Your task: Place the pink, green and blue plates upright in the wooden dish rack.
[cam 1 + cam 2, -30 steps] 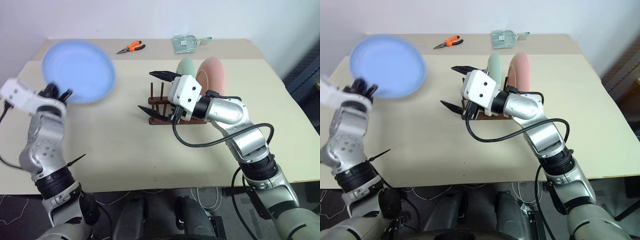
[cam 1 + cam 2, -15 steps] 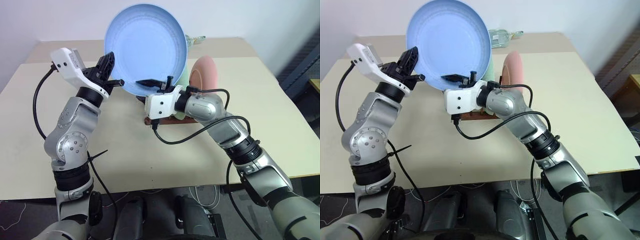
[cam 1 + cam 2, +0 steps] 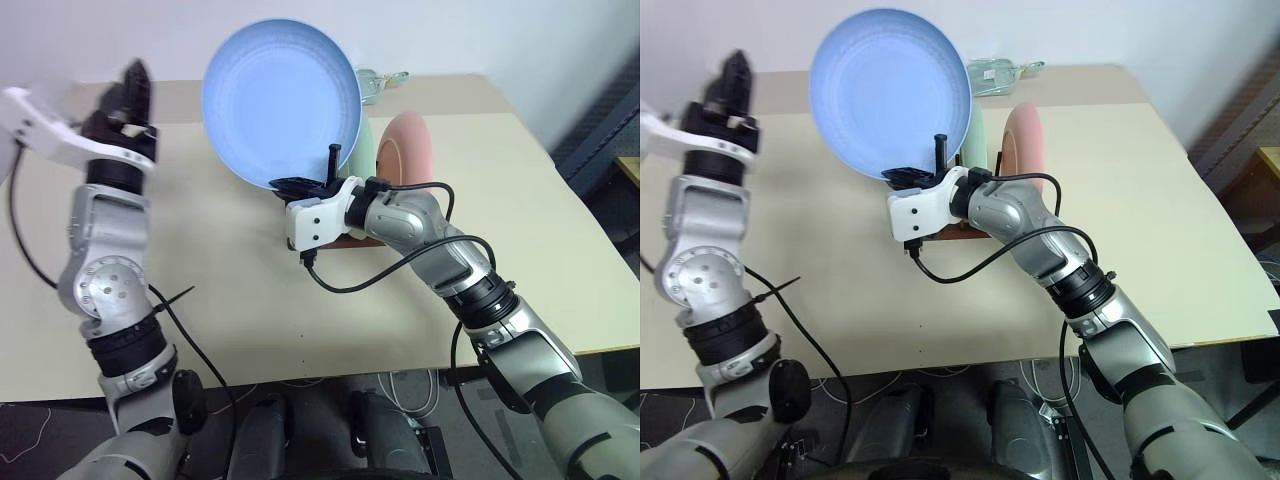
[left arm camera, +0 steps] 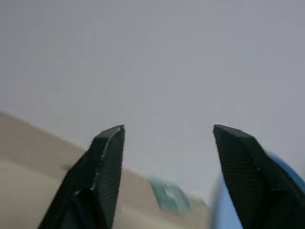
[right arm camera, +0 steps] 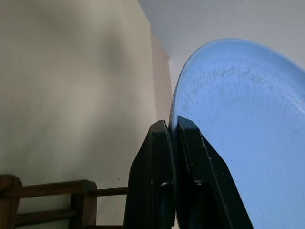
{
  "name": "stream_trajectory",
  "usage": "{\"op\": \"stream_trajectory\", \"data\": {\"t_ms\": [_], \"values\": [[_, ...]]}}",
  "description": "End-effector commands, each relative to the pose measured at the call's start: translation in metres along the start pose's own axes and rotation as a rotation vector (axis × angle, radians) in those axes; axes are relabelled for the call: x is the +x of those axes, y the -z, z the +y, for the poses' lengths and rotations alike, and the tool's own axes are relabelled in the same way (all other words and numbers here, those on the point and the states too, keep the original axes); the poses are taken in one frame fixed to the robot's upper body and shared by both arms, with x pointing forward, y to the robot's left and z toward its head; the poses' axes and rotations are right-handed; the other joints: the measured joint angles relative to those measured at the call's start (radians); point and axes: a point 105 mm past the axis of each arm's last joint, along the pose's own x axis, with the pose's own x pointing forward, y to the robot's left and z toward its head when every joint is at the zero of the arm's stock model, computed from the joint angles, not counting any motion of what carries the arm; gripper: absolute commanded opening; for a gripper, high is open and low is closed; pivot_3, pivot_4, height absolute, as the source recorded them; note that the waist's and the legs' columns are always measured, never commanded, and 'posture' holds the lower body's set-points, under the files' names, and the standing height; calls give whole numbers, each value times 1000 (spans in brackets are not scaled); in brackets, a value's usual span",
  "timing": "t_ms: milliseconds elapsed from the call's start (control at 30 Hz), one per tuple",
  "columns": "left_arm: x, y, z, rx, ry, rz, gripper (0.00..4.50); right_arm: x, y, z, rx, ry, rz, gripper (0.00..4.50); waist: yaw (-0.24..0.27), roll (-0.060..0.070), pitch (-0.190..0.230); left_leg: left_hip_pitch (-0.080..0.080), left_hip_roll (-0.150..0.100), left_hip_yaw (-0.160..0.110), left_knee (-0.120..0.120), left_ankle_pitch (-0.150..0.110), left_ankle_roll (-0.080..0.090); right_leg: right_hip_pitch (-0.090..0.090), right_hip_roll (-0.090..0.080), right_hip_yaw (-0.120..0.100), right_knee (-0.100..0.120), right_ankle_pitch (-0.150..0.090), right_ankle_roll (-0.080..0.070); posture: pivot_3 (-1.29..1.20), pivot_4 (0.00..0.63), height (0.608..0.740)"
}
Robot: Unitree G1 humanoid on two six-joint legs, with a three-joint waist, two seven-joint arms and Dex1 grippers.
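Pink plate (image 3: 412, 148) and green plate (image 3: 360, 150) stand upright in the rack (image 3: 318, 242) on the table (image 3: 520, 190), while the right hand (image 3: 312, 183) pinches the raised blue plate (image 3: 278, 98), unracked; the left hand (image 3: 128, 95) is spread, empty.

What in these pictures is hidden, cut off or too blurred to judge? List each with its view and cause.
- Wooden dish rack: in the eye views mostly hidden behind the right hand; free slots cannot be counted.
- Green plate: eye views, largely covered by the blue plate.
- Left hand: left eye view, motion-blurred.
- Teal item: left wrist view, too blurred to identify.
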Motion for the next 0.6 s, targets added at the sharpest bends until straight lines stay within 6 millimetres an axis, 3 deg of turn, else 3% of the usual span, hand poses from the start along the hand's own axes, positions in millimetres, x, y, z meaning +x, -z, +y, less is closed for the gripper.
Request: {"op": "stream_trajectory", "data": {"t_ms": [33, 133, 267, 433, 600], "values": [[-11, -12, 42, 305, -96, -20, 3002, -11, -19, -51, 62, 233, -117, 0, -2, 0, 0, 0, 0, 0, 0, 0, 0, 0, 0, 0, 0, 0, 0, 0, 150, 738], [-39, 41, 42, 578, 65, 203, 3002, -36, -46, -89, 392, 399, -353, 0, 5, 1, 1, 1, 1, 1, -1, 0, 0, 0, 0, 0, 0, 0, 0, 0, 150, 738], [-79, 95, 19, 574, 240, 366, 3002, -61, -71, -103, 916, 407, -638, 0, 25, 0, 0, -1, 2, -1, -1, 0, 0, 1, -3, 0, -2, 0, 0, 0, 150, 738], [-121, 140, -11, 523, 458, 502, 3002, -67, -79, -92, 1430, 327, -802, 0, 12, 2, 0, -1, 2, -1, -3, -2, -1, -1, -9, 1, -1, -1, -6, 0, 150, 738], [-137, 153, -22, 503, 530, 541, 3002, -58, -67, -76, 1680, 335, -754, 0, -5, 5, 0, -3, 3, 0, -5, -1, 0, -7, -10, 1, 0, -1, -8, 0, 150, 738]]}}
